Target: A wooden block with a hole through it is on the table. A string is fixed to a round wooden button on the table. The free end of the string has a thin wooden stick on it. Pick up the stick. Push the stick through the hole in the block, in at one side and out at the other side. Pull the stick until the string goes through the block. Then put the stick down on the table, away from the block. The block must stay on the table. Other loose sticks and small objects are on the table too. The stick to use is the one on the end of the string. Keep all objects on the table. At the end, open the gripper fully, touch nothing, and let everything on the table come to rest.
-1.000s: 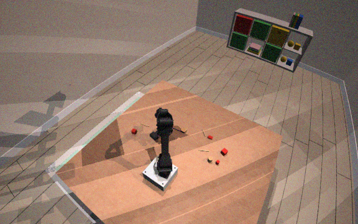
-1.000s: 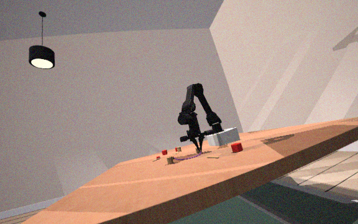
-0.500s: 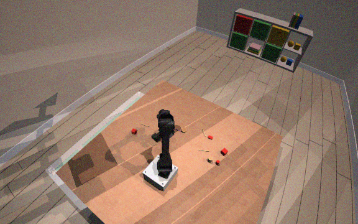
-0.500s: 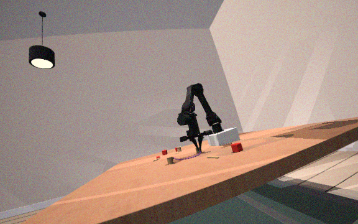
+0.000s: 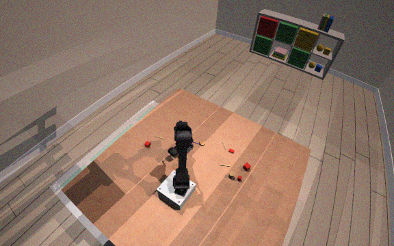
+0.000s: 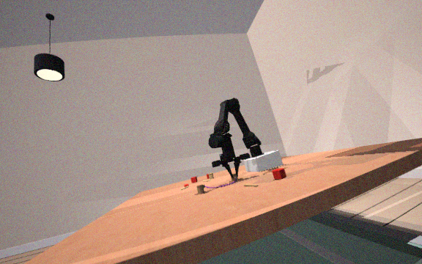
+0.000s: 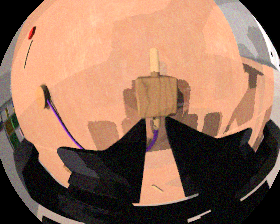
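Grey walls, plank floor (image 5: pixel 337 137), cubby shelf (image 5: pixel 334 35), black pendant lamp (image 6: pixel 49 67)

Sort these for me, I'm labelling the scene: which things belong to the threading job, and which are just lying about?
Job: block, stick in its hole, purple string, round button.
Lying about: red cubes, loose sticks, small cylinder.

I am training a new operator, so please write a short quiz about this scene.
1. True or false: in the wrist view, the stick pokes out of the far side of the block.
2. What colour is the string? A red, B purple, C green.
3. Fill in: the string's fixed end is at a round wooden ____.
Key: 1 true; 2 B; 3 button.
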Robot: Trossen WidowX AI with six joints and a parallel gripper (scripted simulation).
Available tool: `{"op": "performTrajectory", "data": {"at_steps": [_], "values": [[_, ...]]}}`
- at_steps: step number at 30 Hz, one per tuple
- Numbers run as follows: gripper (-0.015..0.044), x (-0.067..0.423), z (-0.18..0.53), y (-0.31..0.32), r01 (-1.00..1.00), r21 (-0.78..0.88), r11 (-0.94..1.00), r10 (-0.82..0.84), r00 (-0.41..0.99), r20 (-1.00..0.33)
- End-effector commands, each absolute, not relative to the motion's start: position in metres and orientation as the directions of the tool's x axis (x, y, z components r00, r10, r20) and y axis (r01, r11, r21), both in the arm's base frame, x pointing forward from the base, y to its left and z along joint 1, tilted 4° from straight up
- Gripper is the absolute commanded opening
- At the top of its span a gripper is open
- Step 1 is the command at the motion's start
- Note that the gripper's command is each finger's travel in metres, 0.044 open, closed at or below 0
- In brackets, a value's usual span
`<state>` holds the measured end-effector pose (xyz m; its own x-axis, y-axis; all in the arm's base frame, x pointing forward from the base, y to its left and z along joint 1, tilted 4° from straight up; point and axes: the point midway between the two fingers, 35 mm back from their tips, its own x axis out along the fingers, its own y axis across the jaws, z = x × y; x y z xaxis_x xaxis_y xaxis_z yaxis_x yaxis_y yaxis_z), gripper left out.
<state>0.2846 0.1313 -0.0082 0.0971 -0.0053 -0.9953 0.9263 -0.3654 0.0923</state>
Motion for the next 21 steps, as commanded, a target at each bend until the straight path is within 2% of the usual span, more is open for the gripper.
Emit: {"op": "performTrajectory", "data": {"at_steps": [1,7,15,17,21], "values": [[0.0123,0.285,-0.006,0.132,0.926,0.092,-0.366,-0.005,0.097,-0.995],[0.0123,0.278,0.069,0.132,0.926,0.092,-0.365,-0.005,0.097,-0.995],[0.0123,0.281,0.07,0.134,0.932,0.103,-0.348,0.003,0.11,-0.994],[0.0123,0.281,0.07,0.131,0.968,0.107,-0.226,0.002,0.11,-0.994],[0.0123,0.278,0.07,0.124,0.982,0.107,0.154,0.0,0.108,-0.994]]}}
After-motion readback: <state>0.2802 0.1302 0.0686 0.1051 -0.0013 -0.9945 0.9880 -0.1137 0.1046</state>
